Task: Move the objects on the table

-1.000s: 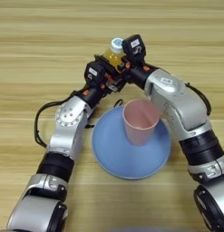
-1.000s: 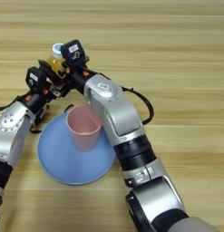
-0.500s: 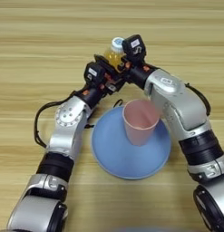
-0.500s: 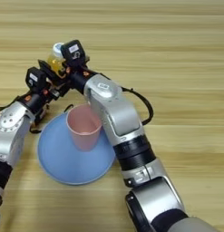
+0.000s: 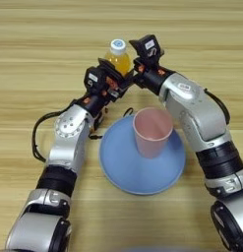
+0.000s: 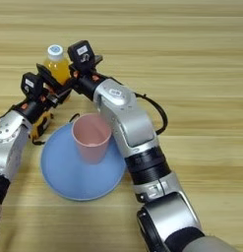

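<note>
A small orange-drink bottle [image 5: 118, 58] with a white cap is held up above the far middle of the table [image 5: 39, 34]. My left gripper [image 5: 112, 78] is pressed against the bottle's lower front left and hides its base. From the right, my right gripper [image 5: 136, 69] reaches in and meets the bottle's upper right side. The left one holds the bottle; the right one is open and does not. A pale pink cup [image 5: 152, 132] stands upright on a blue plate [image 5: 124, 170], just in front of both grippers.
The blue plate lies between my two forearms, near the middle of the table. My right forearm [image 5: 197, 113] passes close by the cup's right side. Bare wood spreads far left, far right and behind the bottle.
</note>
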Robot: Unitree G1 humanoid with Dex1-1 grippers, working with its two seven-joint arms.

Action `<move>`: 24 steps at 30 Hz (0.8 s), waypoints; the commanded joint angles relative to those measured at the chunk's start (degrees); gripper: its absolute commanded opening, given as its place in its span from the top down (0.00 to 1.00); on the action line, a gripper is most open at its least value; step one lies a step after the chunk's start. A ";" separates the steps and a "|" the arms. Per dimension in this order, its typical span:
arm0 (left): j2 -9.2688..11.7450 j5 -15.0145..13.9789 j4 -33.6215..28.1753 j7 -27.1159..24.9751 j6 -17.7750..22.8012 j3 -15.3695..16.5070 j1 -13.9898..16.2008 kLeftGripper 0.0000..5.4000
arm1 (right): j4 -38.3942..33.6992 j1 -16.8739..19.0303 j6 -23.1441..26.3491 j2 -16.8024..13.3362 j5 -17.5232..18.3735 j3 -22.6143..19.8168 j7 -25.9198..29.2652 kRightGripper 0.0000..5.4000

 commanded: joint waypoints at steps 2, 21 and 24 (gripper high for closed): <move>0.11 0.58 0.67 0.90 0.29 0.15 -2.34 0.37 | -4.65 -0.76 -2.20 1.34 3.28 -1.24 2.08 0.00; 1.33 -0.46 4.00 9.49 0.11 6.26 -5.30 0.37 | 1.51 0.72 -13.88 -9.34 -0.64 -17.20 -6.35 0.00; 2.02 -0.61 4.88 10.95 -0.16 7.84 -5.88 0.37 | 8.80 1.21 -17.34 -11.95 -2.36 -20.71 -9.73 0.00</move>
